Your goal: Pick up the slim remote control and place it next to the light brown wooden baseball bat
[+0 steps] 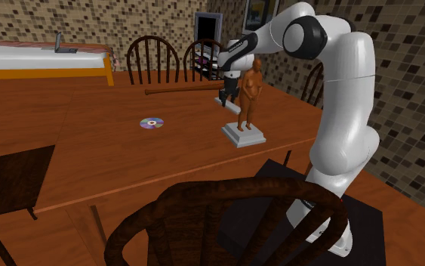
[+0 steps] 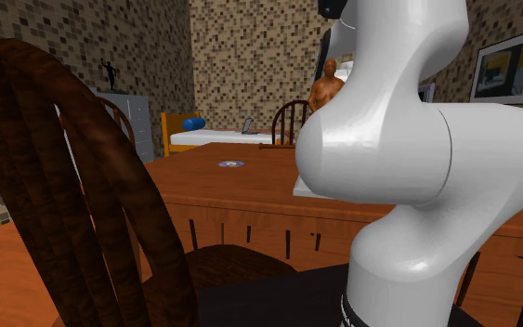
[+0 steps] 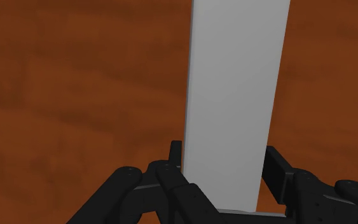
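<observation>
The slim remote point(image 3: 234, 89) is a plain grey slab, and it stands between my black fingers point(image 3: 274, 167), which press on both of its long sides. My gripper point(image 3: 225, 162) is shut on it over the brown wooden table point(image 1: 112, 151). In the shoulder view the gripper point(image 1: 229, 85) hangs at the table's far side, behind a brown figurine point(image 1: 249, 91), with the remote's grey end point(image 1: 223, 101) just below it. The light brown bat point(image 1: 180, 90) lies along the far edge, its thick end close to the gripper. Whether the remote touches the table I cannot tell.
The figurine stands on a white base point(image 1: 242, 134) close in front of the gripper. A disc point(image 1: 152, 122) lies mid-table. Dark wooden chairs point(image 1: 152, 57) line the far edge and one chair back point(image 1: 226, 219) rises in front. A bed point(image 1: 44, 60) stands at the back left.
</observation>
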You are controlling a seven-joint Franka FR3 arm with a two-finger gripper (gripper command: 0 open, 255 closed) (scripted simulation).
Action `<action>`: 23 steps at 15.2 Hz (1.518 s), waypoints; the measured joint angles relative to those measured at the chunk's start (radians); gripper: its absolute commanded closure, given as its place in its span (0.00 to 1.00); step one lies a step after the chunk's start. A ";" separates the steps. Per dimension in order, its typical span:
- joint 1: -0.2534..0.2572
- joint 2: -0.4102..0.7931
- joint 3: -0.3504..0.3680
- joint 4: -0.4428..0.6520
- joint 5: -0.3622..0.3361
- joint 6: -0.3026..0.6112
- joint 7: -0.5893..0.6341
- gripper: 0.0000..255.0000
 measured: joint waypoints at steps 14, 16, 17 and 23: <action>-0.001 0.011 0.001 -0.011 0.002 0.022 -0.002 0.00; 0.000 -0.007 -0.001 0.004 -0.001 -0.011 0.000 0.00; 0.002 -0.026 -0.002 0.008 -0.005 -0.032 0.002 0.00; 0.003 -0.042 -0.004 0.043 -0.009 -0.084 0.005 0.00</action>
